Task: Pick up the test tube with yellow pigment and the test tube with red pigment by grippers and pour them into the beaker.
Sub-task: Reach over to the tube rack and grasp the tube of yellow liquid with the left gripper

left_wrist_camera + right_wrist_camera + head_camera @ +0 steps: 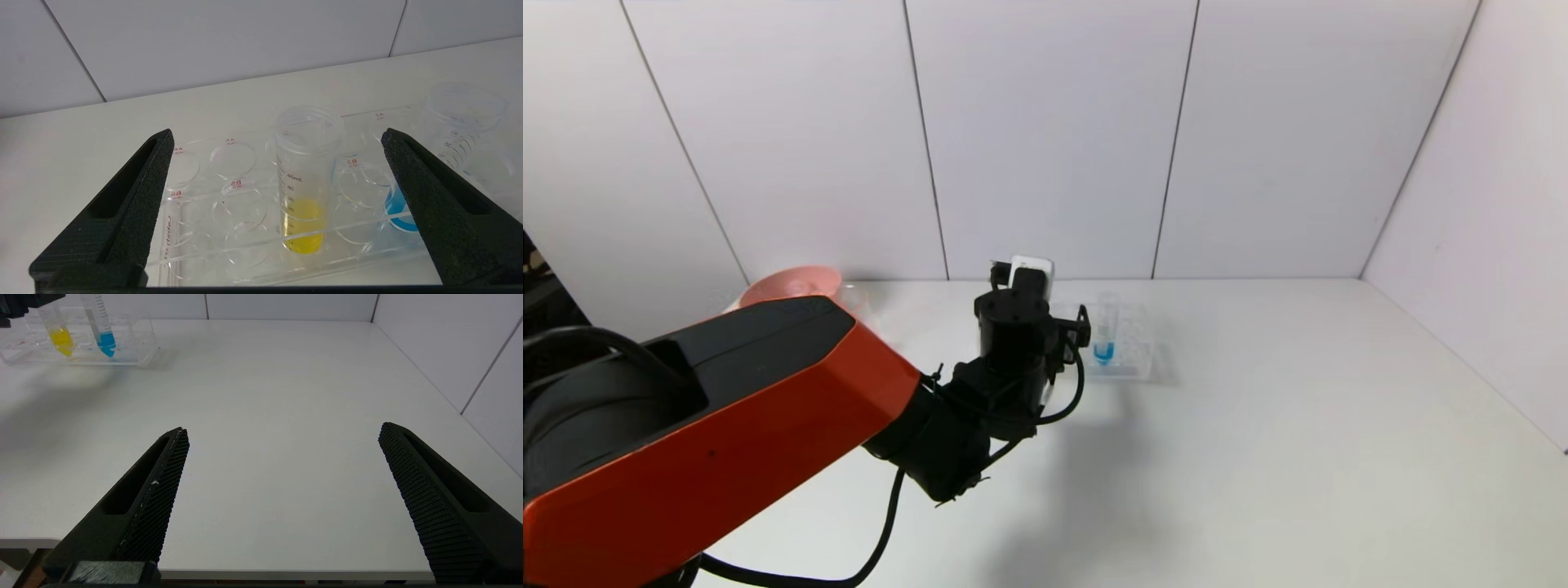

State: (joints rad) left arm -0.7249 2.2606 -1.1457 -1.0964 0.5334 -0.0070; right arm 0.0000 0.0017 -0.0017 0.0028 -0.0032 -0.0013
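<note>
The test tube with yellow pigment (304,183) stands upright in a clear rack (204,261), also seen in the right wrist view (61,335). My left gripper (278,132) is open, its fingers (143,192) spread wide on either side of this tube and short of touching it. In the head view the left arm (1013,335) reaches to the rack (1131,355). A clear vessel, apparently the beaker (859,300), shows faintly beside the pink bowl. The test tube with red pigment is out of view. My right gripper (282,430) hangs open and empty over the table's near edge.
A blue-tipped tube (1104,347) stands in the rack next to the yellow one, partly behind one left finger (398,208). A pink bowl (792,286) sits at the back left by the wall. White wall panels close the back and right side.
</note>
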